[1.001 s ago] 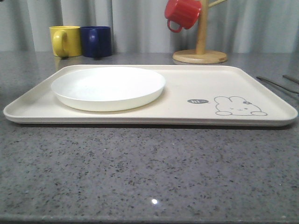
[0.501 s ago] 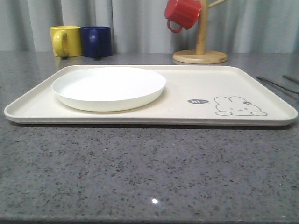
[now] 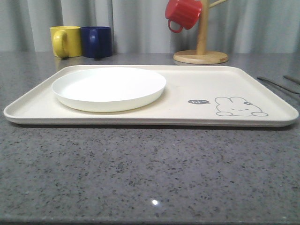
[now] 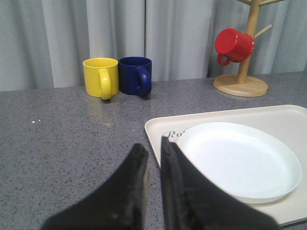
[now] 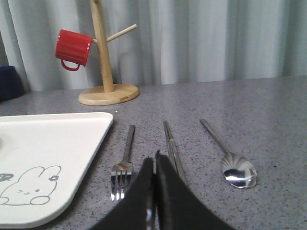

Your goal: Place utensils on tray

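Note:
The utensils lie side by side on the grey counter to the right of the tray (image 5: 48, 139): a fork (image 5: 122, 167), a knife and a spoon (image 5: 238, 172). My right gripper (image 5: 154, 160) hangs shut and empty just above them, between the fork's tines and the knife. In the front view the cream tray (image 3: 197, 79) carries a white plate (image 3: 108, 86), and thin utensil handles (image 3: 276, 84) show past its right rim. Over the counter by the tray's left corner (image 4: 158, 129), my left gripper (image 4: 153, 146) is shut, with a narrow slit between its fingers and nothing in it.
A yellow mug (image 3: 65, 41) and a blue mug (image 3: 97, 41) stand at the back left. A red mug (image 3: 183, 14) hangs on a wooden mug tree (image 3: 200, 56) behind the tray. Bare counter lies in front of the tray.

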You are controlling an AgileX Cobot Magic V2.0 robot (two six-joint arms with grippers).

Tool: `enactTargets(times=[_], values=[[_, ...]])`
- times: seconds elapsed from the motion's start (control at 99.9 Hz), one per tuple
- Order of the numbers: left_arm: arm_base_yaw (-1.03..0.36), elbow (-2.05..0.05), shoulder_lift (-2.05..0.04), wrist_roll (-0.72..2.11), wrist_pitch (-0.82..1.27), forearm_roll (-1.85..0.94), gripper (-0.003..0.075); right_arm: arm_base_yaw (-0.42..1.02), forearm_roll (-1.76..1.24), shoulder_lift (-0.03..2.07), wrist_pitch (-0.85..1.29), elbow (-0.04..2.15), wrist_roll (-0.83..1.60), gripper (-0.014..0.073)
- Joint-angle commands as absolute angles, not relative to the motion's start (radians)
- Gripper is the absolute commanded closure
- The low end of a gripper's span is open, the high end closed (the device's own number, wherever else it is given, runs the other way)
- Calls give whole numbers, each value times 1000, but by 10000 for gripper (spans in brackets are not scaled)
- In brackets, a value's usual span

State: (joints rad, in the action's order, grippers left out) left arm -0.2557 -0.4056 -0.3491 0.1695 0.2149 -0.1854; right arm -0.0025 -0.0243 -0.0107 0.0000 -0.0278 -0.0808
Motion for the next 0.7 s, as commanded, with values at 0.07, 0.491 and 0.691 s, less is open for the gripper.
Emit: enactTargets(times=[0.07, 0.491, 0.691], values=[[-260, -431, -355, 166, 127, -190, 738, -8, -21, -33, -81, -9, -73, 662], [-260, -431, -355, 166, 129, -190, 738, -8, -21, -30, -159, 36, -73, 662], [-260, -431, -355, 166, 129, -190, 738, -8, -28, 82, 105, 257, -73, 662]])
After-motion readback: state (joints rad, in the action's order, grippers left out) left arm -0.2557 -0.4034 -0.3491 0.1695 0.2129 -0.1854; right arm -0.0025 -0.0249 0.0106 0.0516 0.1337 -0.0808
